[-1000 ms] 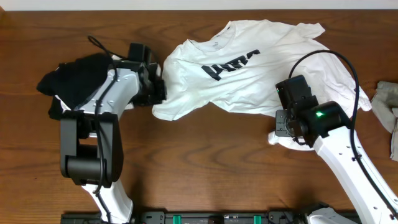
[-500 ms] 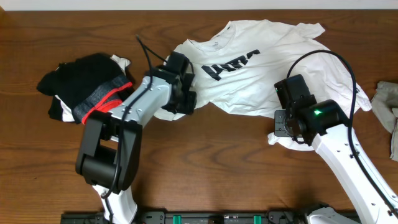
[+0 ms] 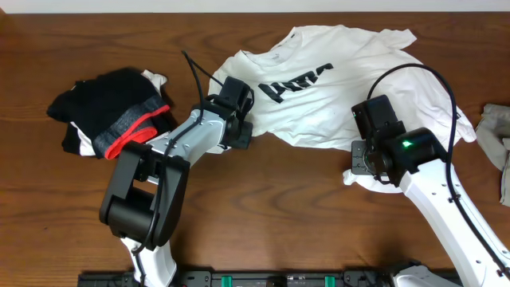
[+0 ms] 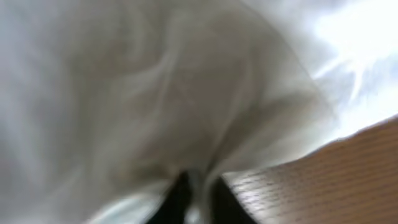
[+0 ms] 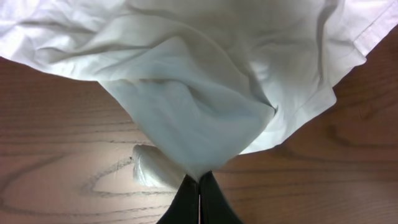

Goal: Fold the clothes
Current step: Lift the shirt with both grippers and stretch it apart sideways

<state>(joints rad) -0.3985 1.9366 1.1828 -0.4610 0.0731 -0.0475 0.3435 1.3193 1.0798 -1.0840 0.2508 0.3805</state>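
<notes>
A white T-shirt [image 3: 335,80] with black lettering lies spread and crumpled on the wooden table, right of centre. My left gripper [image 3: 239,131] is shut on the shirt's left lower edge; in the left wrist view the white cloth [image 4: 155,93] fills the frame and bunches between the dark fingers [image 4: 198,202]. My right gripper [image 3: 373,171] is shut on the shirt's lower right corner; in the right wrist view the fabric [image 5: 205,106] hangs in a point from the closed fingers [image 5: 199,186]. A pile of black clothes with a red band [image 3: 111,112] lies at the left.
A grey garment [image 3: 498,143] lies at the table's right edge. Black cables arc above both arms. A bar of equipment [image 3: 271,279] runs along the table's front edge between the arm bases.
My left gripper has moved right, off the black pile, and down onto the shirt's left part. The black pile with its red band is now uncovered. The right arm has not moved.
</notes>
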